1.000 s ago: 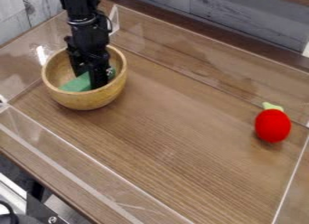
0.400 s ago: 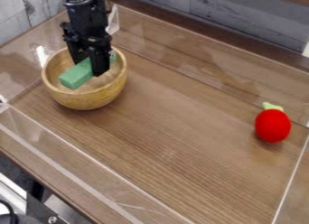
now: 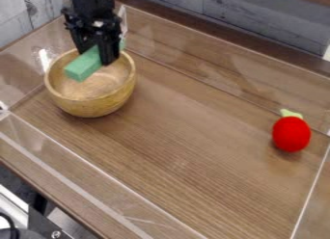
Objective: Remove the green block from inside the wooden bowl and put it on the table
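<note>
Gripper (image 3: pixel 98 40) pinching block (image 3: pixel 84 66) | block tilted over bowl (image 3: pixel 91 92) | your risk: sideways travel too low, block's hanging end could catch the rim and slip

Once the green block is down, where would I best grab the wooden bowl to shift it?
Probably the rim on the picture's right side of the wooden bowl, coming from above with one finger inside and one outside. The bowl is round and open-topped, and that side faces away from the clear wall, with bare table beside it.
</note>
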Available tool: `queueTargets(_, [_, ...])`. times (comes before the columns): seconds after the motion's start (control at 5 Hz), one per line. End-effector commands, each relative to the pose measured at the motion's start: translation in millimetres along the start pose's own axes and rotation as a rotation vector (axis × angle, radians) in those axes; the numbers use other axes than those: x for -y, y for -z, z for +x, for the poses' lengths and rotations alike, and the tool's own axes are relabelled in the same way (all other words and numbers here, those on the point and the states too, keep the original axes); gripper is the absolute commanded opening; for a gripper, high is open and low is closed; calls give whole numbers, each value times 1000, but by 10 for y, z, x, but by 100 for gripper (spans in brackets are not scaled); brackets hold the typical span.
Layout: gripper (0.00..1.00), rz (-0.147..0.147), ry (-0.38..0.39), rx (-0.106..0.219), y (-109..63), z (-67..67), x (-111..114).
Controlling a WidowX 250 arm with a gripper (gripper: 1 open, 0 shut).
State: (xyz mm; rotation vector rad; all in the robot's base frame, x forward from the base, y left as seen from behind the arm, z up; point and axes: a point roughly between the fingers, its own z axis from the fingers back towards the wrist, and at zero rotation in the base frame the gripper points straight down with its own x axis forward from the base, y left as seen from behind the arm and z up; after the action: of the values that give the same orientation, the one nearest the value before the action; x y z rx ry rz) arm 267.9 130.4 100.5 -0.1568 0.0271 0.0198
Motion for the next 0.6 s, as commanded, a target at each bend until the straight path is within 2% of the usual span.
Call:
queueTargets(0.0, [0,35,22,75,-254,93,198])
queueTargets(0.4, [0,61,80,102,-170,132,587])
